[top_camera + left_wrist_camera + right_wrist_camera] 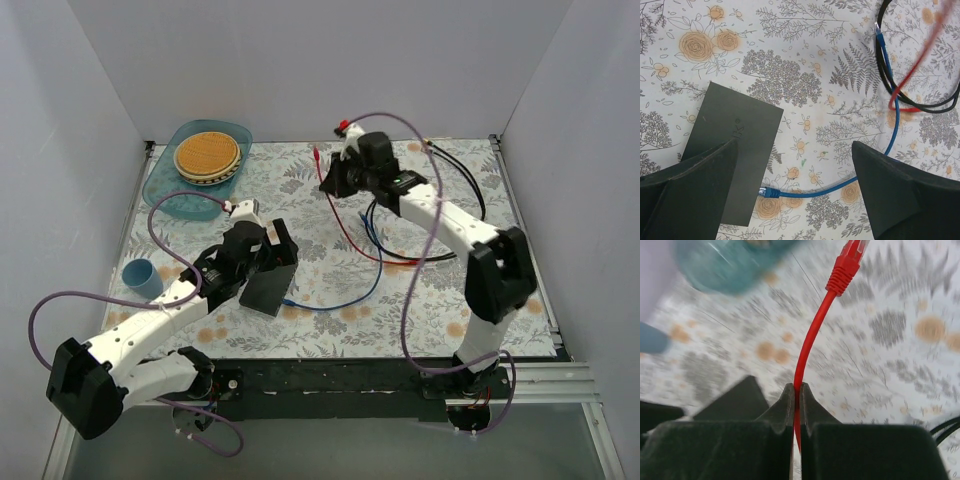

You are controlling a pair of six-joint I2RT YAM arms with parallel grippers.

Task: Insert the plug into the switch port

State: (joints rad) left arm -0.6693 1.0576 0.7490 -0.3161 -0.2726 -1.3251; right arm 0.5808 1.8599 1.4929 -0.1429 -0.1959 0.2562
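Switch (270, 290) lying flat on the floral table cover (840, 50), beneath the left gripper (795, 200), whose fingers are spread wide and grasp nothing. Well beyond the switch, the right gripper (796, 405) is clenched on the red cable (812, 340), some way behind its plug (847, 262). A blue plug (769, 191) meets the switch's long edge; whether it is seated cannot be told. Likely risks: gripped so far back, the red plug may droop or twist and miss the port, and the unheld switch could slide when pushed
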